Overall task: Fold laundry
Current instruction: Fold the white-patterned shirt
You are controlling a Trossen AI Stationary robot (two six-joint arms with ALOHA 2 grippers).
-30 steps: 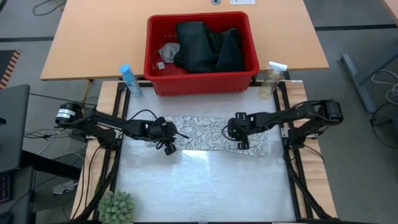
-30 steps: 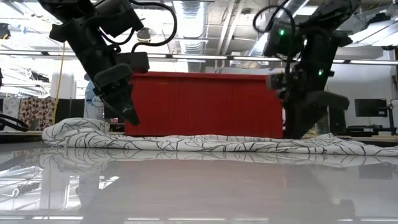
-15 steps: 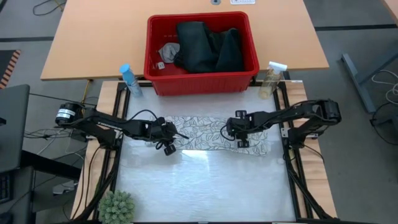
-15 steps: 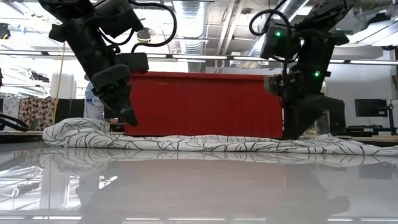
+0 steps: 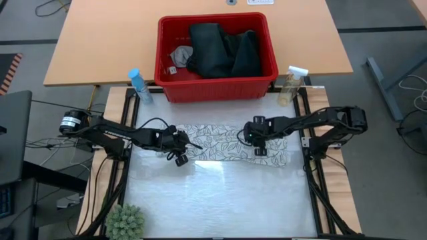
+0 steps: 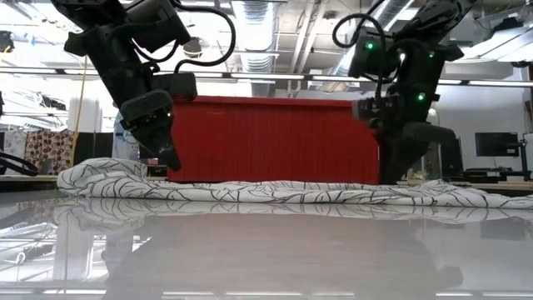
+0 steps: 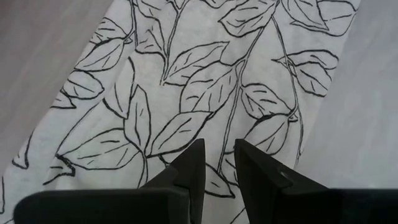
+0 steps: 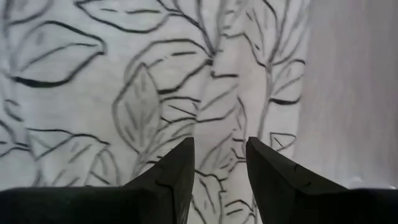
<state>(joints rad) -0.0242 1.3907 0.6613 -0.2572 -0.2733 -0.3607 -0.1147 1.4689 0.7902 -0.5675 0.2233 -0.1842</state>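
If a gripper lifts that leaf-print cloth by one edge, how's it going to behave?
The leaf-print cloth lies rumpled in soft folds in the low view, so it will probably droop rather than hold shape. It looks thin, so likely light. On the glossy table it may slide and bunch if pushed.

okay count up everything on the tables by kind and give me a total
Cloths: 3, leaf cloth, jeans, grey cloth
Basket: 1
Bottles: 2, blue, clear
Plant: 1
Total: 7
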